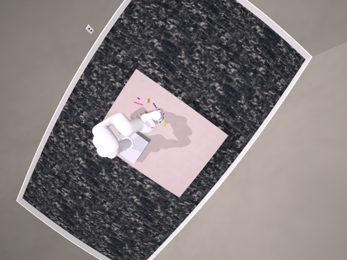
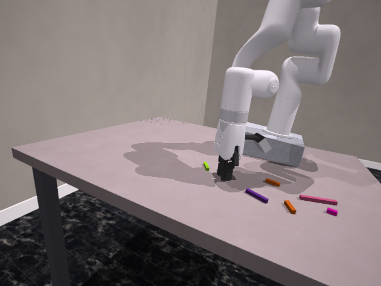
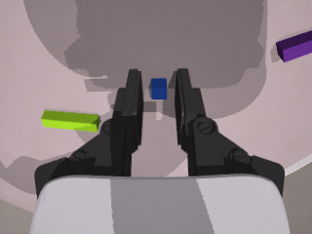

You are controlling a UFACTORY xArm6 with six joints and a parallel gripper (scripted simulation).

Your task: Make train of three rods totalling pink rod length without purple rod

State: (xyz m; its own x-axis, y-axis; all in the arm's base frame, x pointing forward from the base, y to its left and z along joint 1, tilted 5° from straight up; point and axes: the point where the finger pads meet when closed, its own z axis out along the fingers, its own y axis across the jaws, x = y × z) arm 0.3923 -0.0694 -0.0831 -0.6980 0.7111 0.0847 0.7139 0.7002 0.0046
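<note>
My gripper stands low over the table, its fingers a little apart. A small blue rod lies on the table between the fingertips, with a narrow gap on each side. The gripper also shows in the exterior view, where the blue rod is hidden by the fingers. A lime rod lies to the left of the gripper, also seen in the exterior view. A purple rod, two orange rods, the long pink rod and a short magenta rod lie apart to the right.
The robot's grey base stands behind the gripper. The table's front edge runs near the rods on the right. The purple rod's end shows at the right edge of the wrist view.
</note>
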